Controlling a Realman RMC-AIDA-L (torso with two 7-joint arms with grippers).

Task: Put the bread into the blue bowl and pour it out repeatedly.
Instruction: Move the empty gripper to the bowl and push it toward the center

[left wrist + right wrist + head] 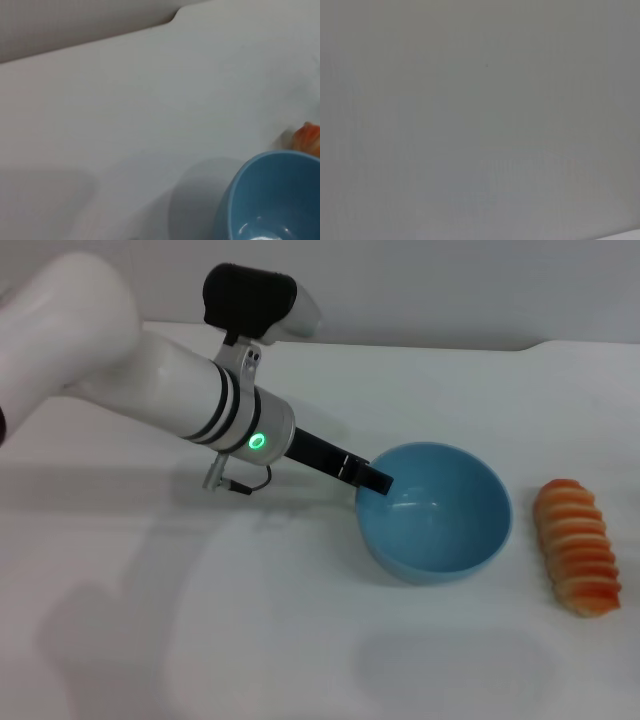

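Observation:
The blue bowl [445,558] stands on the white table right of centre, with nothing inside it. My left gripper [374,480] reaches in from the left, its black fingers closed over the bowl's left rim. The bread [578,547] lies on the table just right of the bowl, ridged orange-striped side up, not touching it. In the left wrist view the blue bowl [272,195] fills one corner and an end of the bread [307,139] peeks out behind its rim. My right gripper is out of view; its wrist view shows only a blank pale surface.
The white table [250,640] stretches around the bowl. Its far edge [430,346] runs along the back, with a step at the back right. My left arm [150,380] crosses the upper left above the table.

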